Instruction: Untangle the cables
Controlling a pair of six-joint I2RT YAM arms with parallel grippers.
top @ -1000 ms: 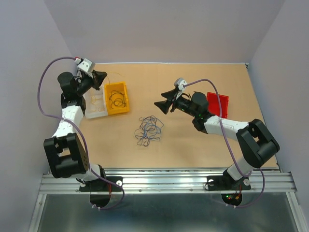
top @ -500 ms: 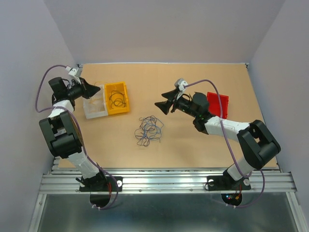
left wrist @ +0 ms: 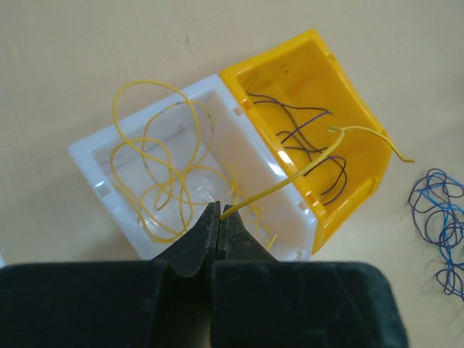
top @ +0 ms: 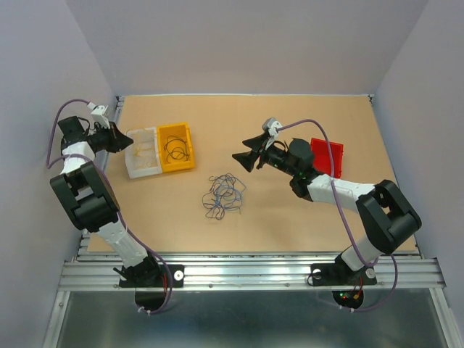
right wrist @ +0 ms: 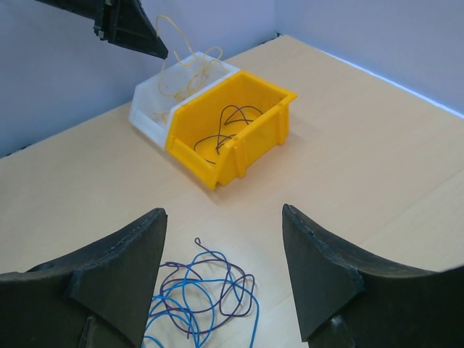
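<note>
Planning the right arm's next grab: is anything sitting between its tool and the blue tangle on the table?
Nothing visible does. The right tool is open, and only bare table lies between it and the tangle. The yellow bin stands beyond, off that path.

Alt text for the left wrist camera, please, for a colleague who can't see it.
The left gripper, shut, pinches one end of a yellow wire that arcs right over two adjoining bins. The white bin holds loose yellow wires, and the yellow bin holds dark purple wires. A blue and purple tangle lies on the table at the right edge.
</note>
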